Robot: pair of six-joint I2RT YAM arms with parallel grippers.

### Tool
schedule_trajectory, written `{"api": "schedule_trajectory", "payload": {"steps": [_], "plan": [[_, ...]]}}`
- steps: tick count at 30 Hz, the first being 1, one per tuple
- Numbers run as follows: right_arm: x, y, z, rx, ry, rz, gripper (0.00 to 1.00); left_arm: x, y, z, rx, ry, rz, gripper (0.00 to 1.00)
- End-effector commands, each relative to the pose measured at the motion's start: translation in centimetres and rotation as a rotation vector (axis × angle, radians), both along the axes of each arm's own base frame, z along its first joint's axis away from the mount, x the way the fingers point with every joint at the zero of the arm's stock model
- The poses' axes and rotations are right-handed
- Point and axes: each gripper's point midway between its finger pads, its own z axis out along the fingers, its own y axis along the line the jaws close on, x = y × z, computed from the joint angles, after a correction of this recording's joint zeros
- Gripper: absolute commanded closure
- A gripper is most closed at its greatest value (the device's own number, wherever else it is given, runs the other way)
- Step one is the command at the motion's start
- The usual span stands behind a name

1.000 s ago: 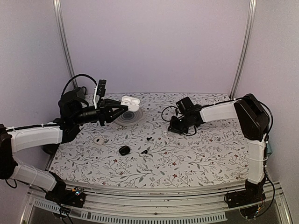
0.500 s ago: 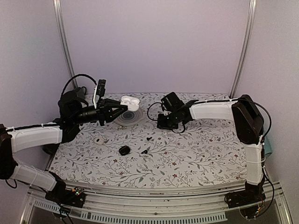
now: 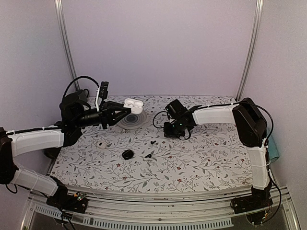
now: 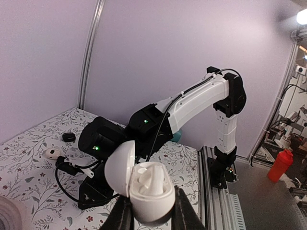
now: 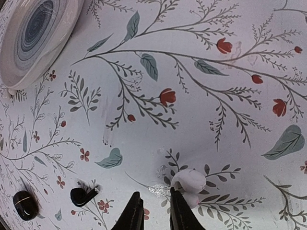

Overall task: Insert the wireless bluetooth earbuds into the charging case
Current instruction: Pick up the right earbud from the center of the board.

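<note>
The earbud (image 5: 188,183) lay just outside the narrowly parted, empty jaws of my right gripper (image 5: 153,202), beside one finger. My left gripper (image 4: 151,215) was clamped on the open charging case (image 4: 144,189).

I see my left arm (image 3: 38,139) and right arm (image 3: 218,115) in white shells between black joints, black cables looping off both wrists, two green lights (image 4: 145,121) on the right wrist above the tabletop (image 3: 192,163).
</note>
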Motion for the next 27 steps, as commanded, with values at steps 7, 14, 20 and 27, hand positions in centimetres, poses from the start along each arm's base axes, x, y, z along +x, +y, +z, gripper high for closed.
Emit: {"api": "schedule_trajectory", "payload": {"steps": [7, 14, 20, 27], "plan": [[0.5, -0.9, -0.4, -0.050, -0.016, -0.017, 0.78, 0.0, 0.5, 0.7, -0.012, -0.027, 0.008, 1.00], [0.2, -1.4, -0.6, -0.062, -0.015, -0.027, 0.78, 0.0, 0.5, 0.8, -0.012, -0.027, 0.006, 1.00], [-0.1, -2.1, -0.9, -0.070, -0.011, -0.042, 0.78, 0.1, 0.4, 0.7, -0.011, -0.022, 0.005, 1.00], [-0.3, -2.8, -1.0, -0.078, -0.010, -0.055, 0.78, 0.1, 0.4, 0.7, -0.011, -0.020, 0.003, 1.00]]}}
